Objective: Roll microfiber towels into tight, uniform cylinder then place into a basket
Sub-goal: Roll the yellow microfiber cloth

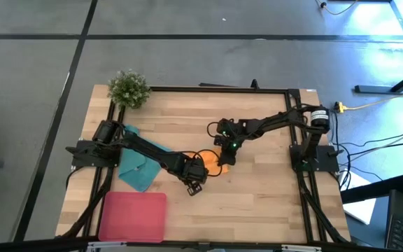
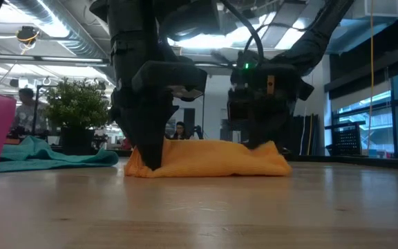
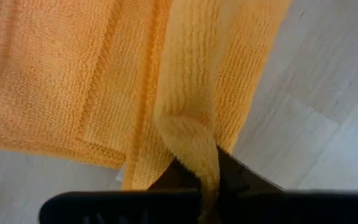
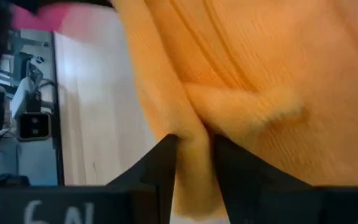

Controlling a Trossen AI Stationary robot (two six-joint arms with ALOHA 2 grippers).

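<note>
The orange towel (image 1: pixel 212 162) lies in folded layers on the wooden table near its middle, a low mound in the low view (image 2: pixel 213 160). My left gripper (image 1: pixel 194 185) stands at its near left end, pointing steeply down, shut on a fold. My right gripper (image 1: pixel 224 159) comes slanting down at the far right end, with a fold between its fingers. The teal towel (image 1: pixel 140 168) lies crumpled flat on the table at the left. The pink basket (image 1: pixel 133 215) sits at the near left edge. My left gripper pinches a raised fold of the orange towel (image 3: pixel 190 134) between its two fingers, from above, pointing down. The rest of the towel lies on the table around it. How many layers are in the fold cannot be told. My right gripper has a bunched fold of the orange towel (image 4: pixel 194 127) between its two fingers (image 4: pixel 165 163), which stand a little apart with cloth filling the gap. It comes slanting down from the table's right side. The towel's body rests on the table.
A small green potted plant (image 1: pixel 129 87) stands at the far left corner. The black frame (image 1: pixel 219 89) borders the table. Bare wood lies toward the near right. People and desks show in the room beyond the table in the low view.
</note>
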